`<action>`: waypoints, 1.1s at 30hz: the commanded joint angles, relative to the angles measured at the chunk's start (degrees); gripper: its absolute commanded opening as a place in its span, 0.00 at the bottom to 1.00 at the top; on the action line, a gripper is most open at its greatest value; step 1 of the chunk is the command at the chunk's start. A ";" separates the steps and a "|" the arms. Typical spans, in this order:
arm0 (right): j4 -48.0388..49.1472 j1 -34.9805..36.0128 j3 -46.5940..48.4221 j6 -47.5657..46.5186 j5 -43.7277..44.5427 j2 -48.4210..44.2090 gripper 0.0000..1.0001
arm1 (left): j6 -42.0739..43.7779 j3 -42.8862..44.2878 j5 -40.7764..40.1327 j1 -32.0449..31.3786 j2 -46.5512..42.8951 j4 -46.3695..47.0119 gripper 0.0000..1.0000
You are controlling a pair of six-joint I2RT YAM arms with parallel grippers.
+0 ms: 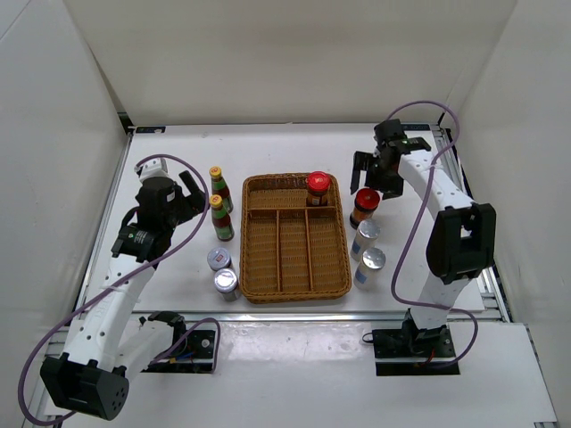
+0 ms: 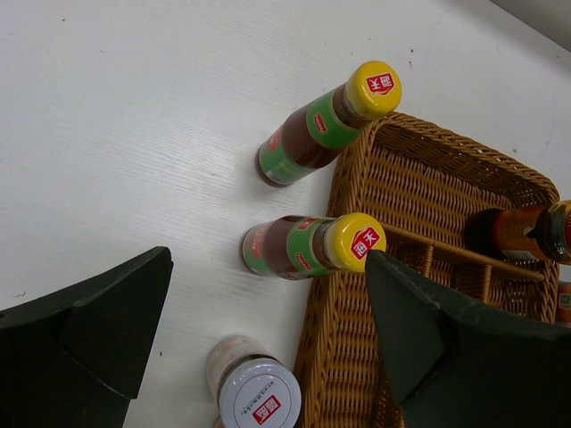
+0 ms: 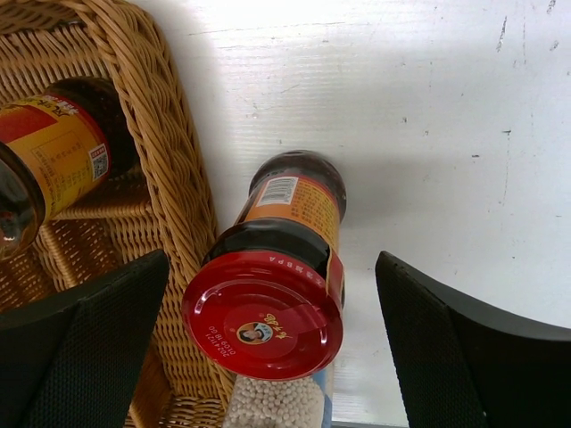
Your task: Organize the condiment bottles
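Two yellow-capped sauce bottles (image 1: 219,188) (image 1: 221,218) and two short silver-lidded jars (image 1: 219,259) (image 1: 226,283) stand left of the wicker tray (image 1: 294,278). One red-capped jar (image 1: 318,188) stands in the tray's far right compartment. The other red-capped jar (image 1: 364,207) and two white shakers (image 1: 366,239) (image 1: 371,266) stand right of the tray. My left gripper (image 1: 183,196) is open, raised left of the two sauce bottles (image 2: 308,245) and tilted toward them. My right gripper (image 1: 375,176) is open, its fingers on either side above the outer red-capped jar (image 3: 268,303).
The tray's three long near compartments hold nothing. Its rim shows in the left wrist view (image 2: 357,178) and the right wrist view (image 3: 169,178), close beside the bottles. White walls enclose the table on three sides. Cables loop from both arms.
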 commanded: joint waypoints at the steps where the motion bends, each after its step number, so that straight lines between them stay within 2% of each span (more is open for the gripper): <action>1: 0.83 2.01 -0.20 0.35 1.92 -2.81 1.00 | 0.38 0.53 -0.85 -0.21 -0.30 0.24 1.00; 7: -1.01 4.99 -0.20 0.35 8.42 -1.67 0.98 | 0.38 0.53 -1.38 -0.21 -0.30 0.24 1.00; 16: -2.68 5.53 -0.20 1.05 10.72 -0.08 0.81 | 0.38 0.53 -1.38 -0.21 -0.30 0.24 1.00; 19: -2.68 5.53 -0.20 1.57 10.72 0.44 0.74 | 0.38 0.53 -1.38 -0.21 -0.83 0.24 1.00; 23: -3.21 5.53 -0.20 1.58 11.94 0.44 0.61 | 0.38 0.53 -1.38 -0.21 -0.83 0.24 1.00; 29: -4.44 5.53 5.32 1.58 13.79 -2.89 0.46 | -0.15 0.53 -1.38 -0.21 -0.83 0.24 1.00; 30: -5.14 5.53 6.47 1.58 14.58 -3.51 0.41 | -0.15 0.53 -1.38 -0.21 -0.83 0.24 1.00; 33: -6.98 5.53 12.35 1.05 15.81 -3.51 0.33 | -0.15 0.53 -1.38 -0.21 -0.83 0.24 1.00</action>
